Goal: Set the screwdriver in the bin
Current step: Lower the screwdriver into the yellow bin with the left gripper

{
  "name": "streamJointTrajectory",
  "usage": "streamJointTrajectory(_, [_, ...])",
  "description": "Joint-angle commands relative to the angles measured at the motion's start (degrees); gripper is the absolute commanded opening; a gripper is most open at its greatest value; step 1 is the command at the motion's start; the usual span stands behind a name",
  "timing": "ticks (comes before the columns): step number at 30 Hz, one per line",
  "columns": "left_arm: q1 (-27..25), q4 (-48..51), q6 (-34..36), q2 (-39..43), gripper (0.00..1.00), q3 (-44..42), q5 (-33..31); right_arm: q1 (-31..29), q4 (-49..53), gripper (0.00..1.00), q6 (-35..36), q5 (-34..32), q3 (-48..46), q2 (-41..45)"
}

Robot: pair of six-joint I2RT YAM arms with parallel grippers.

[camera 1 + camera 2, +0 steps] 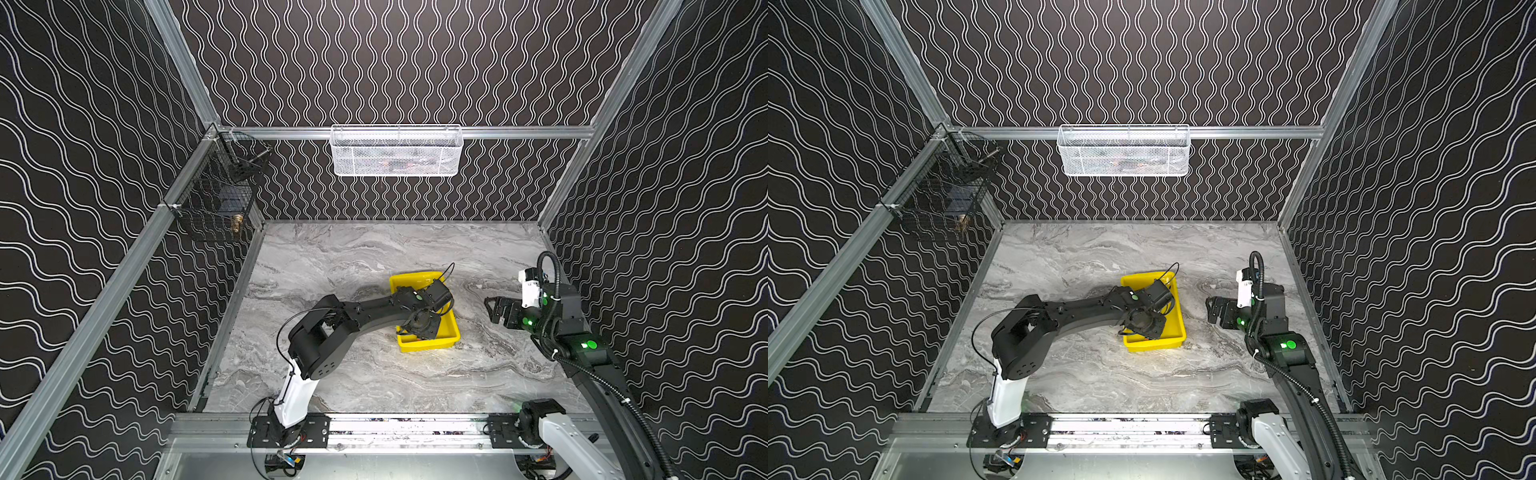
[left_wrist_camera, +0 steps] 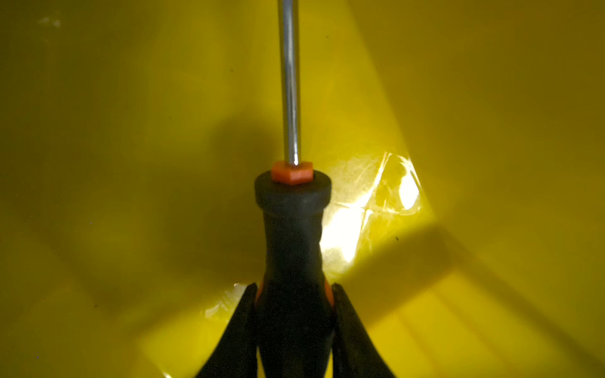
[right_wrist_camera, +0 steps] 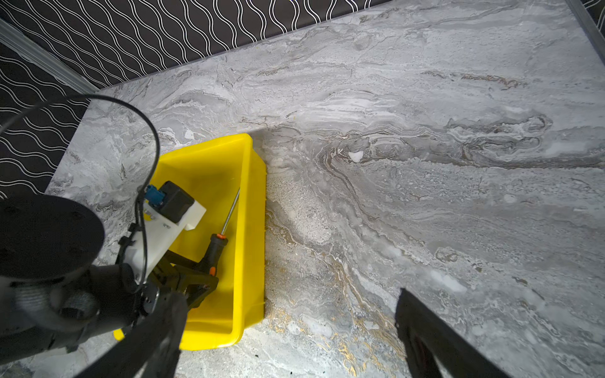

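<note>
Grey marble-pattern desk forms the floor of the cell, enclosed by black walls printed with white wave lines and framed by aluminium rails. A white mesh basket hangs on the back rail, and a black wire basket hangs at the left corner. The yellow bin sits near the desk centre. The left tool reaches inside it, clamped on the screwdriver handle; contact with the bin floor cannot be confirmed. The right tool is spread wide and empty, beside the bin.
</note>
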State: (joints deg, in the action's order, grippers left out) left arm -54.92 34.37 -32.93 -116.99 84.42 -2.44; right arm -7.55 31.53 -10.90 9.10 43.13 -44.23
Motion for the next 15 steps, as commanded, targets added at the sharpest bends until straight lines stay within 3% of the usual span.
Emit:
streamJointTrajectory(1, [-0.1, 0.5, -0.3, -0.4, 0.06, 0.8, 0.2, -0.1, -0.4, 0.99, 0.2, -0.3, 0.0, 0.3])
streamJointTrajectory(15, [-0.1, 0.0, -0.4, -1.7, 0.22, 1.3, -0.3, -0.1, -0.5, 0.99, 0.1, -0.4, -0.2, 0.3])
